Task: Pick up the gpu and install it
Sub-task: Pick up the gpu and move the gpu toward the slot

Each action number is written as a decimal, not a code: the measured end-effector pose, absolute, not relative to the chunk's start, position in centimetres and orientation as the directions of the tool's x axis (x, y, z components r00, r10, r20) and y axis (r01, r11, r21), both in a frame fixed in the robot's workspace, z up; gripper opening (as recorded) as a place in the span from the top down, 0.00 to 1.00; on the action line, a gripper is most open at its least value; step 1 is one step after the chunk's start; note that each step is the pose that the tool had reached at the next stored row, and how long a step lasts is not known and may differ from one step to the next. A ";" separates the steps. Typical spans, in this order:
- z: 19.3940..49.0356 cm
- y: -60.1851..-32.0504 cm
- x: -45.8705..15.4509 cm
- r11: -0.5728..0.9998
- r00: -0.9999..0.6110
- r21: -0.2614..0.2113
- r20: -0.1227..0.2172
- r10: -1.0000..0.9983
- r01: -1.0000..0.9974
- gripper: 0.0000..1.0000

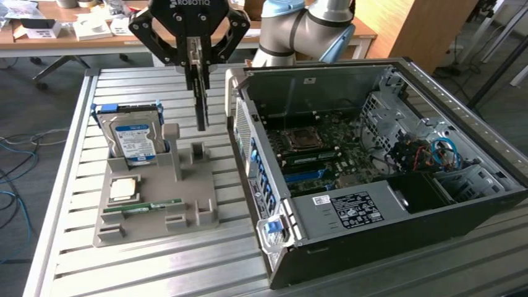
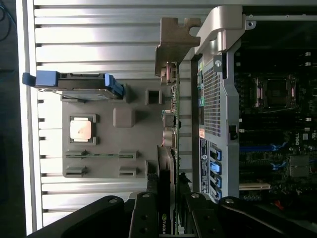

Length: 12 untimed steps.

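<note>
The gripper (image 1: 195, 62) is clenched on the gpu (image 1: 200, 102), which hangs upright straight below its fingers, with the silver bracket (image 2: 173, 47) at the far end. Beneath and just beside the gripper, a gray holder (image 1: 157, 198) carries a hard drive (image 1: 132, 137), CPU (image 1: 123, 189) and memory stick (image 1: 153, 205). The open computer case (image 1: 371, 173) stands close on the gripper's other side, on the slatted tabletop (image 1: 123, 272).

A slatted metal table (image 1: 140, 266) is catching pale light along its ridges. Beyond its far edge a wooden desk (image 1: 25, 41) is carrying white boxes (image 1: 93, 28), a wooden cabinet (image 1: 417, 28) is standing nearby, and cables (image 1: 21, 139) are trailing across the dark floor (image 1: 37, 99).
</note>
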<state>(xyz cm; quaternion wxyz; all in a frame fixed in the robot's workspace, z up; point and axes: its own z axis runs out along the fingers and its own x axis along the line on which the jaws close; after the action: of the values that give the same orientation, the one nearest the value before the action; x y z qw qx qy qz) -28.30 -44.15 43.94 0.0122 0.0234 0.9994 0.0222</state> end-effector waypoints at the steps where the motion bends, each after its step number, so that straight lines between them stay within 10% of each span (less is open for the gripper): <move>1: 43.9 -44.1 -28.1 0.998 -0.999 0.045 -0.023 0.047 0.046 0.74; 12: 43.9 -44.1 -25.4 0.998 -0.999 0.046 -0.023 0.047 0.046 0.74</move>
<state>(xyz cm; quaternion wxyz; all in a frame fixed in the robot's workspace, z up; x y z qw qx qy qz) -25.38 -44.14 43.95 0.0121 0.0234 0.9994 0.0229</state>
